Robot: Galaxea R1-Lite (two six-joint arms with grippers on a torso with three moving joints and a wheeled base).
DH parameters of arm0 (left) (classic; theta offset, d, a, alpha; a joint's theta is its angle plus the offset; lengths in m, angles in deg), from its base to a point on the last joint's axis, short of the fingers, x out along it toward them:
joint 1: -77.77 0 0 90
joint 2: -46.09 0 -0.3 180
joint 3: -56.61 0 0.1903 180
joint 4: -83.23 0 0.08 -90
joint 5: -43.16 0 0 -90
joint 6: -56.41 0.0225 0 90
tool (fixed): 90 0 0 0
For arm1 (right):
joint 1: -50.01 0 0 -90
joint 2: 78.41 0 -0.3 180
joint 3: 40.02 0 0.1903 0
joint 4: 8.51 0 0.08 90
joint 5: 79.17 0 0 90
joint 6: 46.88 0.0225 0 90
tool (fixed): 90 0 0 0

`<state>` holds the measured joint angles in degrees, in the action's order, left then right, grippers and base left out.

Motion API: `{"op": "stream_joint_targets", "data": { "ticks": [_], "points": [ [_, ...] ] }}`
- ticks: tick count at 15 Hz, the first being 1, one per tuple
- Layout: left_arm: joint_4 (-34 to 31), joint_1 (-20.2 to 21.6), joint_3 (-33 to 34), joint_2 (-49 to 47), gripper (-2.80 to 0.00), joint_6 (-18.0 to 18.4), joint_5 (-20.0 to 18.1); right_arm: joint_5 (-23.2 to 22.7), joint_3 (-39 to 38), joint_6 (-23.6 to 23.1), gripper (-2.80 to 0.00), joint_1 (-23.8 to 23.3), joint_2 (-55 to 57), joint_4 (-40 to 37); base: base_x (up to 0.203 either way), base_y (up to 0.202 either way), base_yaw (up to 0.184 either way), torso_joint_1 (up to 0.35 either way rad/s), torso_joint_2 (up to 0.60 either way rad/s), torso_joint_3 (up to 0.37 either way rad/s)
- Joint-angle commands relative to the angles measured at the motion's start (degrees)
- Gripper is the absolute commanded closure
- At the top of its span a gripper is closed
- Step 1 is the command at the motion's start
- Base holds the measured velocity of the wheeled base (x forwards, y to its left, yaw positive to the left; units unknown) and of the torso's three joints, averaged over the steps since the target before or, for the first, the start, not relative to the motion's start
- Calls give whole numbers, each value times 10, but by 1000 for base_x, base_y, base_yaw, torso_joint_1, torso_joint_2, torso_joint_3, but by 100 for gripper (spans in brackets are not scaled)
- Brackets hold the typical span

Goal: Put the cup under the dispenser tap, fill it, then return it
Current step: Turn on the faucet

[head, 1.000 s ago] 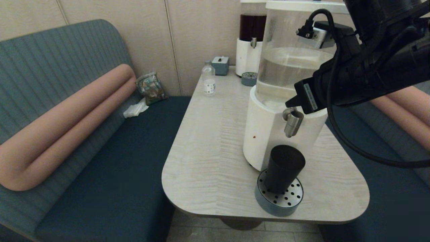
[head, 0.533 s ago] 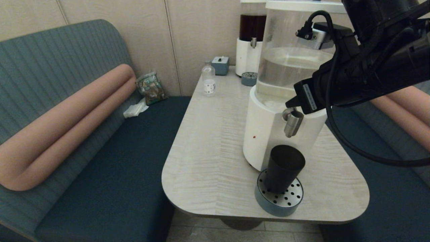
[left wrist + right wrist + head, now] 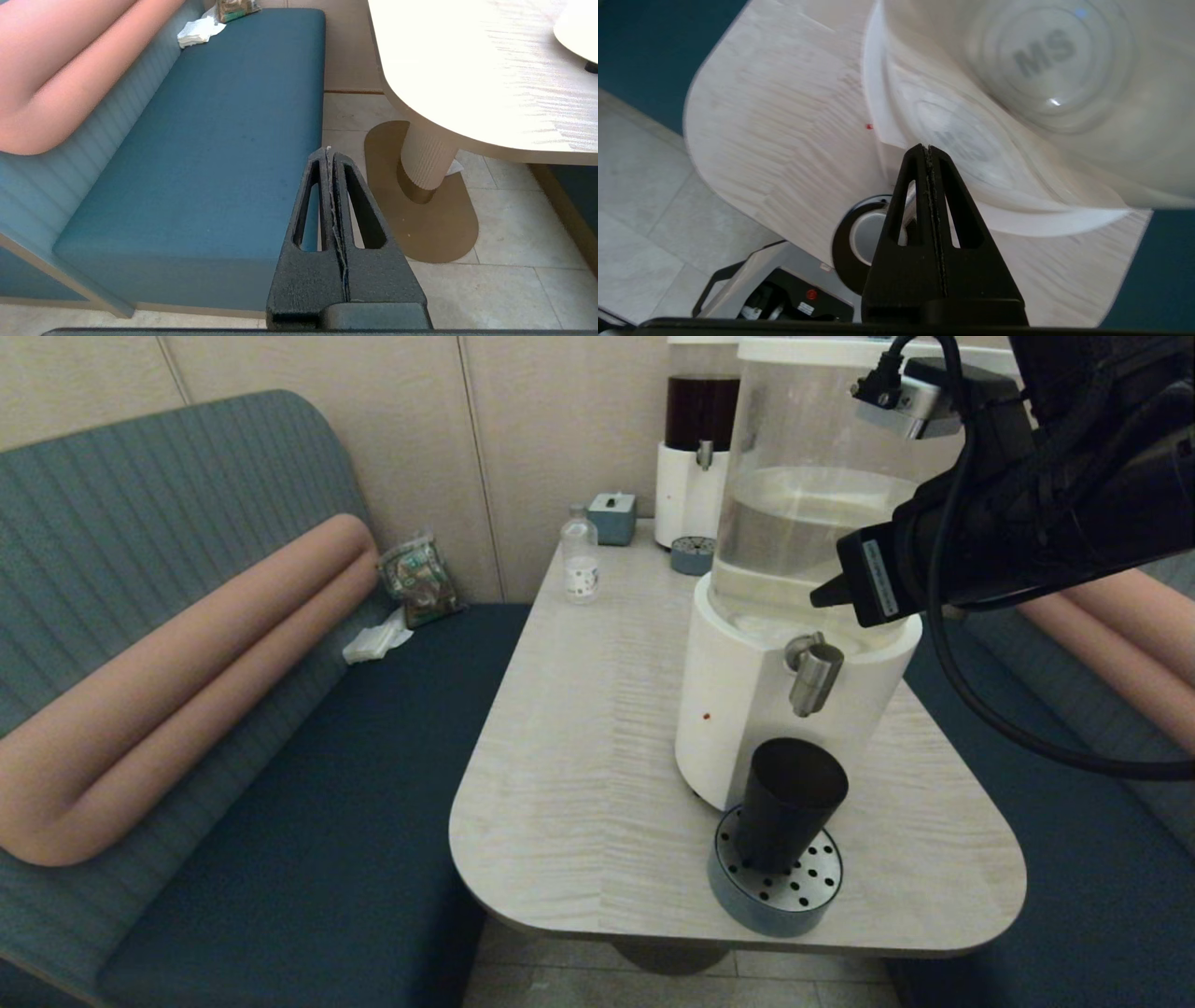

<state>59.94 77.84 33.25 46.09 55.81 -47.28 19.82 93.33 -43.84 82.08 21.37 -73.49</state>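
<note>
The dark tapered cup (image 3: 789, 801) stands upright on the round perforated drip tray (image 3: 780, 889), directly below the steel dispenser tap (image 3: 814, 677) of the big white-based dispenser (image 3: 747, 709). My right gripper (image 3: 825, 598) hovers shut and empty just above and to the right of the tap, beside the clear tank. In the right wrist view the shut right gripper (image 3: 928, 149) looks down on the cup (image 3: 861, 235), with the tap partly hidden behind the fingers. My left gripper (image 3: 328, 151) is shut and parked low by the bench, outside the head view.
At the table's far end stand a second dispenser with dark liquid (image 3: 700, 457), its small tray (image 3: 693, 555), a clear labelled bottle (image 3: 580, 558) and a tissue box (image 3: 612, 515). A snack bag (image 3: 420, 581) and a tissue (image 3: 378, 639) lie on the blue bench. The drip tray sits near the table's front edge (image 3: 747, 933).
My right gripper has lifted up and to the right, away from the top of the tap. The cup and tray have not moved.
</note>
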Motion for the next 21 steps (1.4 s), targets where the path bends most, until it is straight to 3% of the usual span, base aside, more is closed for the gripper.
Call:
{"op": "stream_joint_targets", "data": {
  "ticks": [1, 8, 21],
  "points": [
    [0, 0, 0, -1, 0, 0, 0, 5, -6, 1, 0, -3, -5, -3, 0, 0, 0, 0, 0, 0],
    [0, 0, 0, -1, 0, 0, 0, 31, -11, 8, 0, -10, 6, -5, 0, 0, 0, 0, 0, 0],
    [0, 0, 0, -1, 0, 0, 0, 34, -32, 8, 0, 3, 10, -15, 0, 0, 0, 0, 0, 0]
  ]
}}
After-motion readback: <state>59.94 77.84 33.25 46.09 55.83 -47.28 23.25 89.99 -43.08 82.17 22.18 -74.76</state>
